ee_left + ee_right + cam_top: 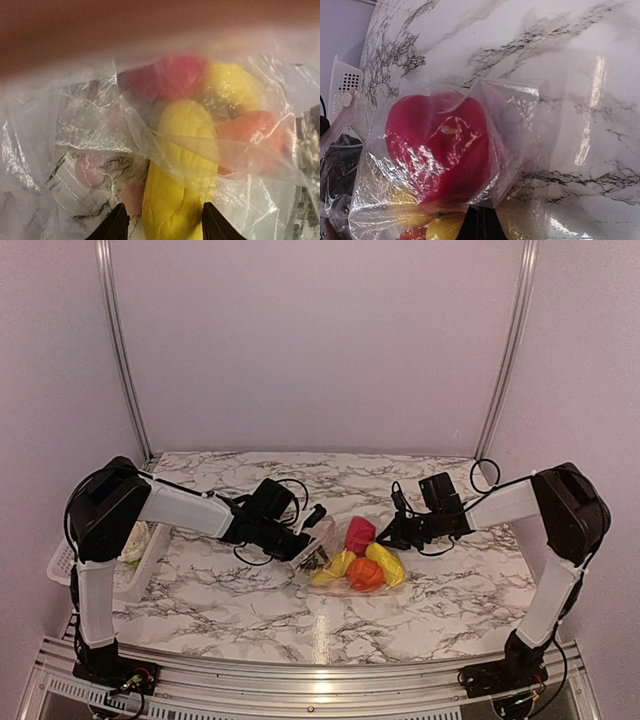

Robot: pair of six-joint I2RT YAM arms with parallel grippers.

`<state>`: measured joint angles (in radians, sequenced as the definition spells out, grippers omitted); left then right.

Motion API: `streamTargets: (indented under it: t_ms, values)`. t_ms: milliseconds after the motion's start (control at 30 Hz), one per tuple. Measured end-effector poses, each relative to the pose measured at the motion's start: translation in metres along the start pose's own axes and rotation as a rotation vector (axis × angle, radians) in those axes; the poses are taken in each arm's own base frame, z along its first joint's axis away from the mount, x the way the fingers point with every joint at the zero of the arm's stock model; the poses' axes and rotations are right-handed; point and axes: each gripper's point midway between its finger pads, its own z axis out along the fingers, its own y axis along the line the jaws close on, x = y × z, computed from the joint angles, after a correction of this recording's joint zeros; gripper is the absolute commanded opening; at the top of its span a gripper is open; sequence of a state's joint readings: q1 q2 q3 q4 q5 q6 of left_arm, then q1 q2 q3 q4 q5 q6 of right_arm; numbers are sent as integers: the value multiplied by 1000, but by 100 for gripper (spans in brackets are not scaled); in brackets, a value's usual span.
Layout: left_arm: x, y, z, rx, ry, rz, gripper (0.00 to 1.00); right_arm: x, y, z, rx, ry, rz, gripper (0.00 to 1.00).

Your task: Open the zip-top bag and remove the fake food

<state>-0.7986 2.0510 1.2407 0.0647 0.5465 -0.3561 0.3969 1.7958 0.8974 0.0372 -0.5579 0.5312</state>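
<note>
Found left jaws half open astride a yellow oblong piece, not clamping it. Found right jaws closed tight, apparently on a fold of the zip-top bag beside the pink-red piece. Bag lying mid-way across the counter, fake food inside. Judged step: extraction. Next: keep film pinned, grip one piece, draw out leftward.

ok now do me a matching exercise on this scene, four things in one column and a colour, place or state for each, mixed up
1 zip-top bag
2 basket
3 round fruit
4 right gripper

a orange-red
b shut on the bag
c clear, crinkled plastic
d white lattice, far left

Pairs: 1-c, 2-d, 3-a, 4-b
</note>
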Motion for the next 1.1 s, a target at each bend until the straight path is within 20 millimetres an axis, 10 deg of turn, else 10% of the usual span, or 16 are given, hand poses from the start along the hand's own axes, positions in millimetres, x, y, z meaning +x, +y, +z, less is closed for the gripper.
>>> streamTargets:
  t_ms: [500, 800, 1100]
  values:
    - [14, -7, 17, -122, 81, 242, 69, 1, 1, 0, -2, 3, -1, 0]
    - [16, 1, 11, -216, 105, 264, 24, 0, -1, 0, 9, -3, -1, 0]
    - [-18, -19, -49, -224, -16, 204, 17, 3, -16, -11, 66, -37, 15, 0]
